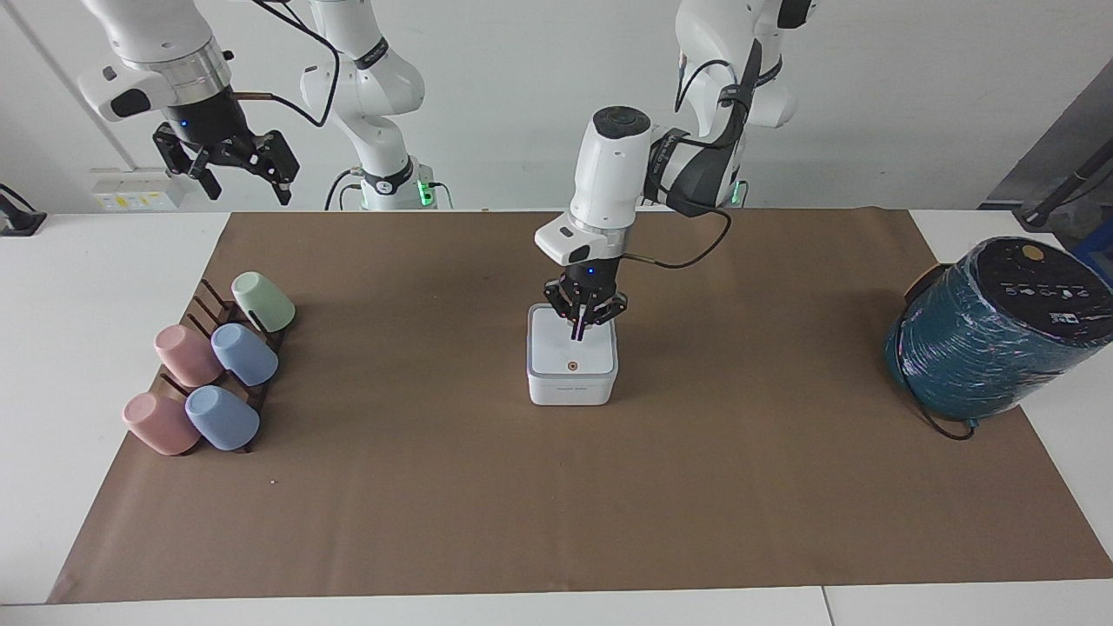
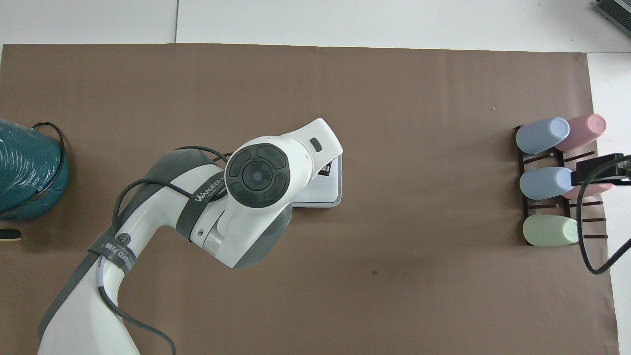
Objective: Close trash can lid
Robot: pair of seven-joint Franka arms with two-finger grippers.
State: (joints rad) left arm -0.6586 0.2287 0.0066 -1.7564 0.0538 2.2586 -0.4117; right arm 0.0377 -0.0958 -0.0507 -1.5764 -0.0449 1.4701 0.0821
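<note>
The small white trash can (image 1: 571,389) stands mid-table on the brown paper. Its lid (image 1: 565,355) lies flat on it, with the orange dot (image 1: 572,366) on top near the edge farther from the robots. No gap shows under the lid. My left gripper (image 1: 577,336) points straight down over the part of the lid nearer to the robots, fingers together, holding nothing. I cannot tell if its tips touch the lid. In the overhead view the left arm hides most of the can, and only a strip of the lid (image 2: 325,190) shows. My right gripper (image 1: 233,165) waits open, high over the right arm's end of the table.
A dark rack of several pastel cups (image 1: 213,374) lies at the right arm's end and shows in the overhead view too (image 2: 547,182). A big teal-wrapped cylinder with a black top (image 1: 1000,335) stands at the left arm's end, with a black cable by it.
</note>
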